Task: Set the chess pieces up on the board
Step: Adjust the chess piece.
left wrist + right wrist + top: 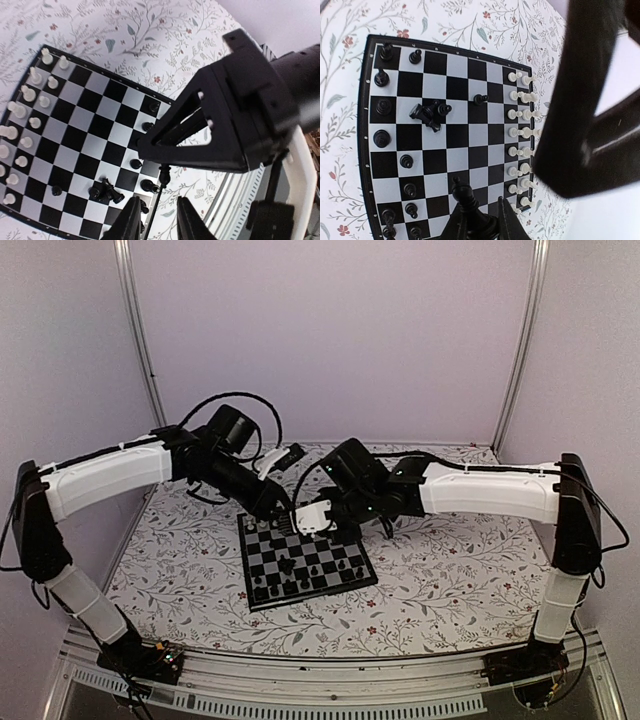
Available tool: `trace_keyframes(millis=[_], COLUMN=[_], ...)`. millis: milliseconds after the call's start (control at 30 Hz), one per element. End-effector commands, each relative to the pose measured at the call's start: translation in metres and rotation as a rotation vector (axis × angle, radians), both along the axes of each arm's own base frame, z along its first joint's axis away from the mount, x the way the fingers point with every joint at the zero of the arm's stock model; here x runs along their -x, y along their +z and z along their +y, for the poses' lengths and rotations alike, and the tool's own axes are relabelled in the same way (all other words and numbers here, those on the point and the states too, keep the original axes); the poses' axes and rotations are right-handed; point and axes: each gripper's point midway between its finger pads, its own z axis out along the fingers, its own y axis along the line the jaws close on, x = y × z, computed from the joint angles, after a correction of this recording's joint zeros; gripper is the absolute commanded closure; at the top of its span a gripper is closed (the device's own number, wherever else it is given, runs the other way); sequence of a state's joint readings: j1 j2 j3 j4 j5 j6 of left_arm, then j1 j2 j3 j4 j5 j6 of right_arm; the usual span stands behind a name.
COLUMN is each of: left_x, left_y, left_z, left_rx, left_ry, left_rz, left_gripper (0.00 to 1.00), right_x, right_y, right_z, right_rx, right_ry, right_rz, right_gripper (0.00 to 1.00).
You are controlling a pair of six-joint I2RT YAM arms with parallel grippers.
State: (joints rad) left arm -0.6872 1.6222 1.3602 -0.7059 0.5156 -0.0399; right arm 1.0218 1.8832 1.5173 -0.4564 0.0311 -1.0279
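Observation:
The board [300, 598] lies mid-table, and both grippers meet above its far edge. My right gripper [481, 207] is shut on a black chess piece [463, 192] with a ball top, held tilted over the board [465, 125]. In the left wrist view that piece [165, 174] hangs just beyond my left gripper [159, 202], which is open with nothing between its fingers. White pieces [521, 130] stand in two rows on one side. Black pieces stand along the opposite side [382, 107], and a few lie toppled in a heap [427, 112].
The right gripper's black body [240, 115] fills the left wrist view's upper right. The left gripper's body [585, 110] blocks the right side of the right wrist view. A floral cloth [450, 570] surrounds the board, with a metal rail [320, 680] at the near edge.

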Motion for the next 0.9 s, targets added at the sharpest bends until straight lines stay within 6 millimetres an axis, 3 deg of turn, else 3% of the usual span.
trace_keyframes(millis=[0,67,133,300,500,700,867], left_x=[-0.010,-0.001,0.020,0.052,0.055,0.051,0.049], left_y=[0.052,0.073,0.098,0.135,0.136,0.125,0.119], left_z=[0.003,0.000,-0.007,-0.021,-0.035,-0.043,-0.045], left_rx=[0.127,0.188,0.257,0.391,0.410,0.383,0.365], left_ry=[0.082,0.067,0.019,-0.063,-0.102,-0.113,-0.120], left_rz=[-0.275,-0.427,-0.593,-0.855,-0.853,-0.823,-0.808], left_gripper=[0.71,0.70,0.69,0.66,0.64,0.65,0.72], right_x=[0.013,0.018,0.024,0.042,0.055,0.060,0.061], right_y=[0.055,0.069,0.085,0.118,0.130,0.132,0.133], right_z=[-0.002,-0.003,-0.006,-0.013,-0.017,-0.018,-0.018], right_rx=[-0.208,-0.280,-0.353,-0.483,-0.522,-0.524,-0.523], right_ry=[0.000,0.008,0.036,0.121,0.186,0.212,0.216], right_rz=[0.193,0.309,0.427,0.688,0.844,0.863,0.869], right_gripper=[0.92,0.92,0.92,0.91,0.90,0.90,0.89])
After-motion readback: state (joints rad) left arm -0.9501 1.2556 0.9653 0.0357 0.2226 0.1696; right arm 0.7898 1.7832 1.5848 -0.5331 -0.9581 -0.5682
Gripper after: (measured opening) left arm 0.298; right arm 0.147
